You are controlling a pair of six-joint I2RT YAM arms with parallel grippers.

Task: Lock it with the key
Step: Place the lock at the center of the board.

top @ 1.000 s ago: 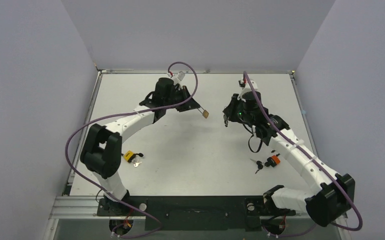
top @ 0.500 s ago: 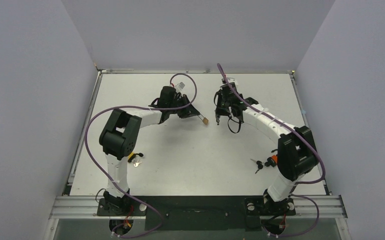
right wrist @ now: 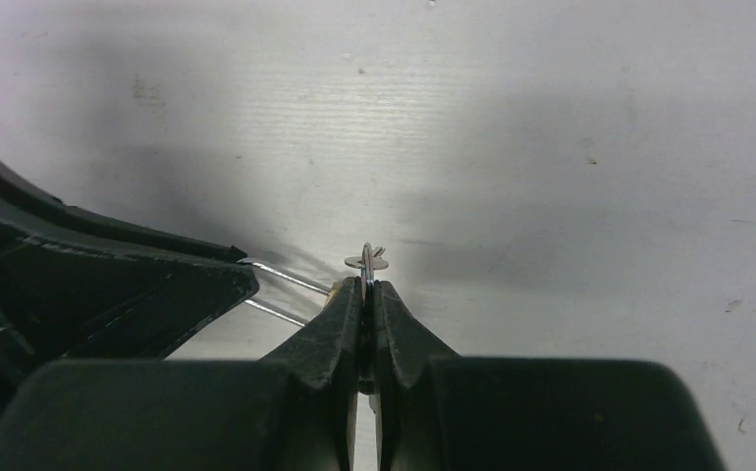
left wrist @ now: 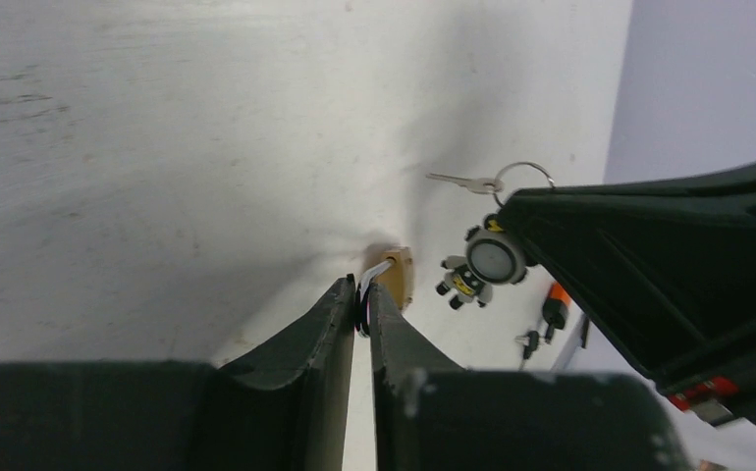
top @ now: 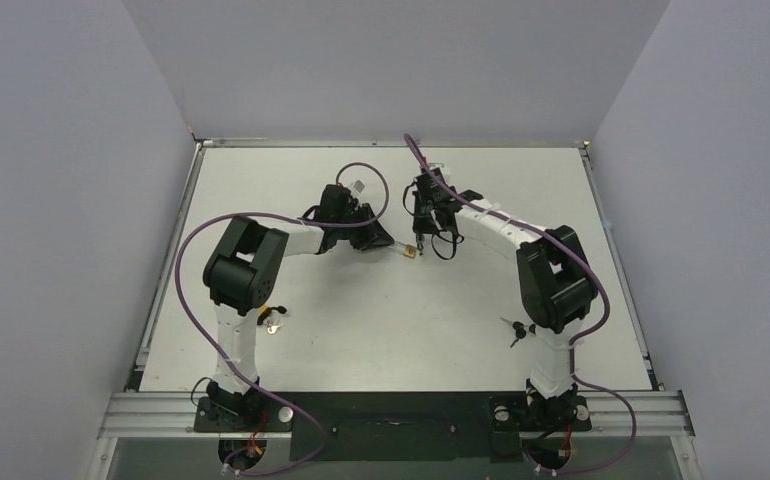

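Observation:
Mid-table, my left gripper (top: pixel 398 246) is shut on the long wire shackle (right wrist: pixel 286 278) of a small brass padlock (top: pixel 409 252). In the left wrist view the brass body (left wrist: pixel 400 278) sticks out just past my closed fingertips (left wrist: pixel 362 292). My right gripper (top: pixel 419 240) sits right beside the padlock. It is shut on the key (right wrist: pixel 366 261), a thin blade with a small ring showing above its tips (right wrist: pixel 366 283). I cannot tell whether the key is in the lock. The right gripper's fingers (left wrist: pixel 629 255) fill the right of the left wrist view.
A silver key (left wrist: pixel 462 182) on a ring and a small figure charm (left wrist: pixel 480 267) show beside the right fingers. An orange thing (left wrist: pixel 556 297) with small dark keys (top: pixel 514 331) lies by the right arm's base link. Another silver key (top: pixel 275 326) lies near the left arm.
Both arms have folded in and the two grippers have come together at mid-table. The padlock has dropped lower, and the right gripper has carried the key left to it.

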